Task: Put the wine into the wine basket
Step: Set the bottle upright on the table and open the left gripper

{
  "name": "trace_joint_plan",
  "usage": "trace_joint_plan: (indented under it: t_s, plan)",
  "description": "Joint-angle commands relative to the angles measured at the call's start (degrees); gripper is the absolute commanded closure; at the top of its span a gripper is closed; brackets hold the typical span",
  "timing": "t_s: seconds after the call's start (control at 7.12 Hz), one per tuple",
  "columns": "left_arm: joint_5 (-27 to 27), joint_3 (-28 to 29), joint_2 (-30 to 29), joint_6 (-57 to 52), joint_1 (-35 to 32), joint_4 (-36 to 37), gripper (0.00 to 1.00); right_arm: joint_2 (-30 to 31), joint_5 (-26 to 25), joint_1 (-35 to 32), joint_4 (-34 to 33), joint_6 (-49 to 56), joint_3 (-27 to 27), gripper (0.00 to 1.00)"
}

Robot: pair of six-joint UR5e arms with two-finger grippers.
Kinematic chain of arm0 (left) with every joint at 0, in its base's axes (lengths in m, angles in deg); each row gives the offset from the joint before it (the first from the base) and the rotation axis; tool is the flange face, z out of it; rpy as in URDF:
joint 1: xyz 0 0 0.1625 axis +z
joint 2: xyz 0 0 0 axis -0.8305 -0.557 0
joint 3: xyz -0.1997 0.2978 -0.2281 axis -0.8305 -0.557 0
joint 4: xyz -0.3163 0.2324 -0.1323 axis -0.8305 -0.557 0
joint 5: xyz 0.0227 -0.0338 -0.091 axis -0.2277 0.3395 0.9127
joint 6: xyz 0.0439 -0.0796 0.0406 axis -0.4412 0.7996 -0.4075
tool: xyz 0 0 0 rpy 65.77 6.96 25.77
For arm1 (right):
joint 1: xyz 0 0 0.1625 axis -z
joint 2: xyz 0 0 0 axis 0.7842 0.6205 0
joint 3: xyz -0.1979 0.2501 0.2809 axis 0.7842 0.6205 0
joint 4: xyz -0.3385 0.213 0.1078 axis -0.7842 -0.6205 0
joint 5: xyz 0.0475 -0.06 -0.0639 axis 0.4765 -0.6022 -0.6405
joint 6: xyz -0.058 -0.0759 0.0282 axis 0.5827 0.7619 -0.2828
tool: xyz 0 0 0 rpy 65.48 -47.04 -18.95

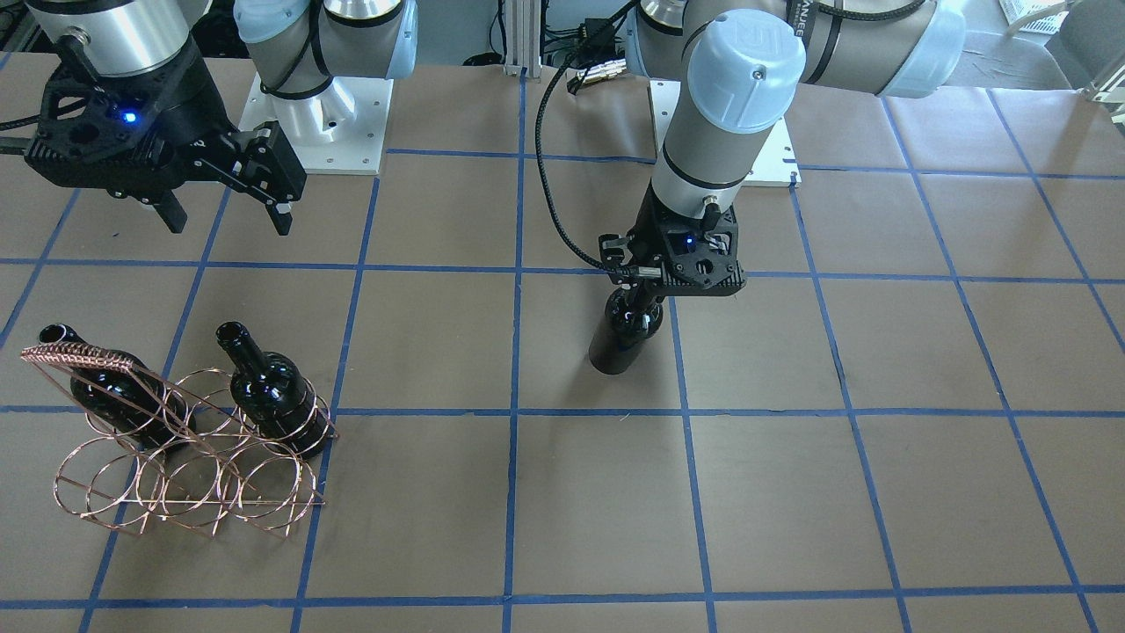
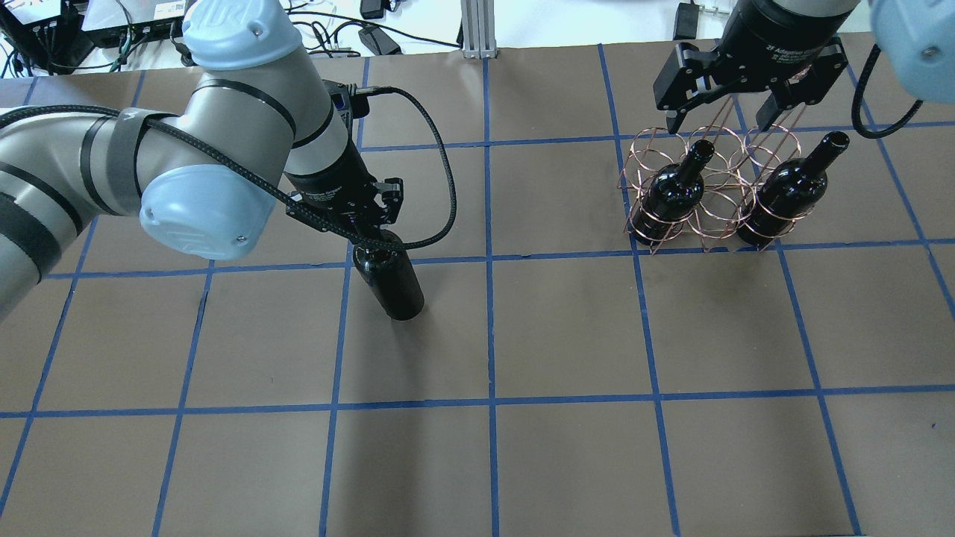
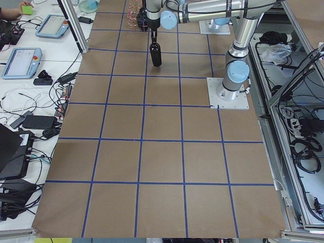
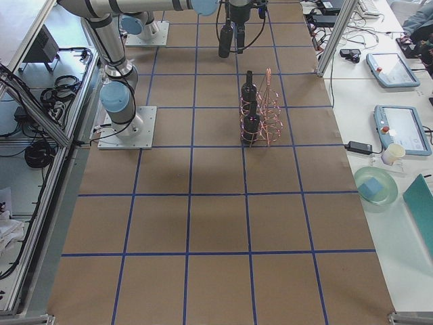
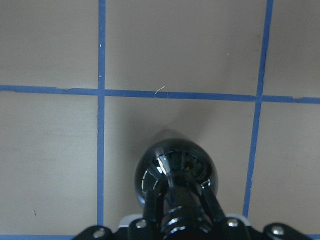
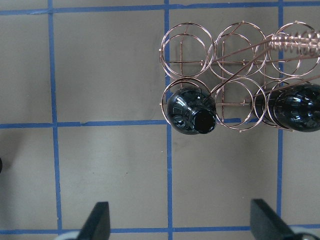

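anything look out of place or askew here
Nothing stands out: two glossy black glass bottles sit in end rings of the copper wire rack; the left gripper grips the upright third black bottle by its neck.

Our left gripper (image 2: 371, 239) points down, clamped on the glossy black glass wine bottle (image 2: 399, 291); our right gripper (image 2: 718, 119) hangs, jaws wide apart.

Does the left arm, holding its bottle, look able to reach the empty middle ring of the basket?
Probably yes, though far off. The middle ring sits empty between two seated bottles. Only the open right gripper, hovering by the basket, may crowd the left gripper's bottle.
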Motion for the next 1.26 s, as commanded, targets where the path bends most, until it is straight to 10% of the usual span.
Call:
trace_joint_plan:
  t_s: [0.0, 0.28, 0.56, 1.12]
  plan:
    - [0.0, -0.1, -0.1, 0.1, -1.0, 0.0, 1.00, 0.0, 0.0, 0.1, 0.0, -0.1, 0.0, 0.00]
    - [-0.3, -0.2, -0.4, 0.0, -1.0, -0.4, 0.93, 0.0, 0.0, 0.0, 0.0, 0.0, 0.0, 0.00]
    - [-0.2, -0.1, 0.0, -0.6, -1.1, -0.5, 0.26, 0.0, -0.1, 0.0, 0.1, 0.0, -0.1, 0.00]
    - [0.5, 2.7, 0.1, -0.4, -1.1, -3.8, 0.00, 0.1, 0.0, -0.3, -0.5, 0.0, -0.3, 0.00]
